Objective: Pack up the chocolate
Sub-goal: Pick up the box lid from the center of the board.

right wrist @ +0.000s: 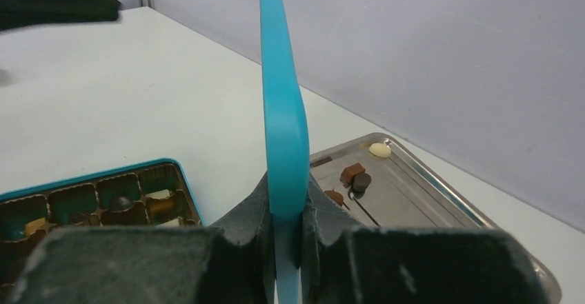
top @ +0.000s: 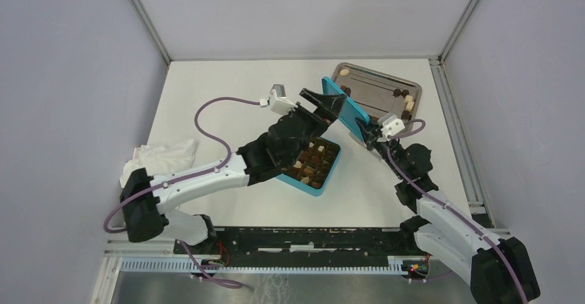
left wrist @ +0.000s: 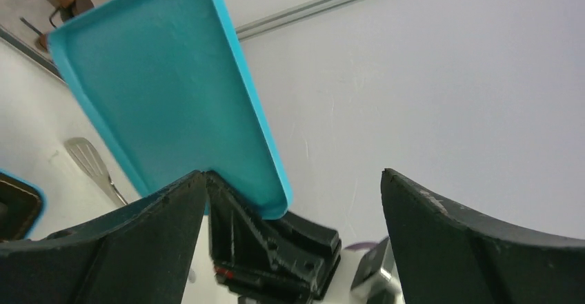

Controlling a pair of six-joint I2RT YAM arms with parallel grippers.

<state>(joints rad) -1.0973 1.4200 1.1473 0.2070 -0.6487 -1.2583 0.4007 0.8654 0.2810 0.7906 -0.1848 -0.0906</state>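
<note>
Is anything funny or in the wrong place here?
The teal lid stands on edge in the air, pinched by the right fingers, not on the teal box. A few chocolates sit on the metal tray.

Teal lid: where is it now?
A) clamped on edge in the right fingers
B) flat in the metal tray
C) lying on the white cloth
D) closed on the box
A: the right wrist view shows the teal lid edge-on, pinched between the right fingers.

The left arm (top: 207,174) is stretched toward the middle, left gripper (top: 324,105) spread wide. The right gripper (right wrist: 286,245) is clamped on the lid (right wrist: 279,111), wrist raised.
</note>
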